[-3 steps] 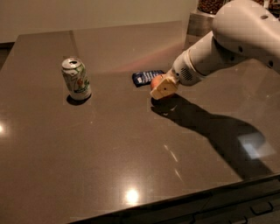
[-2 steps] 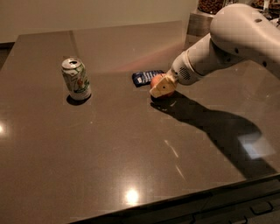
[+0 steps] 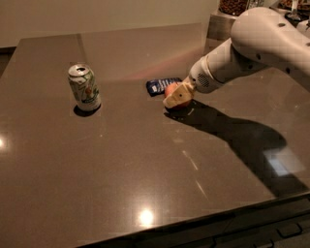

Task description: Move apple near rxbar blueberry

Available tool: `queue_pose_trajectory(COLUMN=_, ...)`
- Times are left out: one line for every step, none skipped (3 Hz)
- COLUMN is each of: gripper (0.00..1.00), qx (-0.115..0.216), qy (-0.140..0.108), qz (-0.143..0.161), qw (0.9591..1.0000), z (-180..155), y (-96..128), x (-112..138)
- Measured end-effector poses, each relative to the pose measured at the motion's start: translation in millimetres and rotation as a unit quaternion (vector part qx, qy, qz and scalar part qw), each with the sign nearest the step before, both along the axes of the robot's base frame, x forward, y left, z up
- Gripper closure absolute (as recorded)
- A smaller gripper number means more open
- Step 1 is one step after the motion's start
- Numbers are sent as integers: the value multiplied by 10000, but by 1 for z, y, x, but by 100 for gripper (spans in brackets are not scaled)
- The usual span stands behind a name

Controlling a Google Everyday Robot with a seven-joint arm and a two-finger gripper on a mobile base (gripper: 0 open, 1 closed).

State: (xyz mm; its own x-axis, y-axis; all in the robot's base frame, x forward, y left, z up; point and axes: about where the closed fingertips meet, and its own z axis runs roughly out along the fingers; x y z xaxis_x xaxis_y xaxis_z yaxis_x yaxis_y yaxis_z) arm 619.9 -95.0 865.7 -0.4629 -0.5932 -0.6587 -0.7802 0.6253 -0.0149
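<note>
Gripper (image 3: 176, 99) is releasing the apple (image 3: 170, 89) (barely shifted) just beside the rxbar blueberry (image 3: 159, 85).

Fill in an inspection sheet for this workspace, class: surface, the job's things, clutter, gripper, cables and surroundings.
Surface: glossy dark brown tabletop, with glare spots and the arm's shadow.
Job's things: round red-and-yellow apple close beside the flat dark blue snack bar; the apple is partly hidden by the gripper, and whether the two touch cannot be told.
Clutter: upright white-and-green drink can, standing apart, well to the left of both.
Gripper: the gripper on the white robot arm is down at the apple, on its near side.
Cables: nothing seen.
Surroundings: pale wall behind; a container of dark contents at the upper right.
</note>
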Motion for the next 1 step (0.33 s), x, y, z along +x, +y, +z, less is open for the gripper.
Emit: queue_pose_trajectory(gripper=0, qx=-1, qy=8, qz=16, qw=10000, z=-1, y=2, x=0)
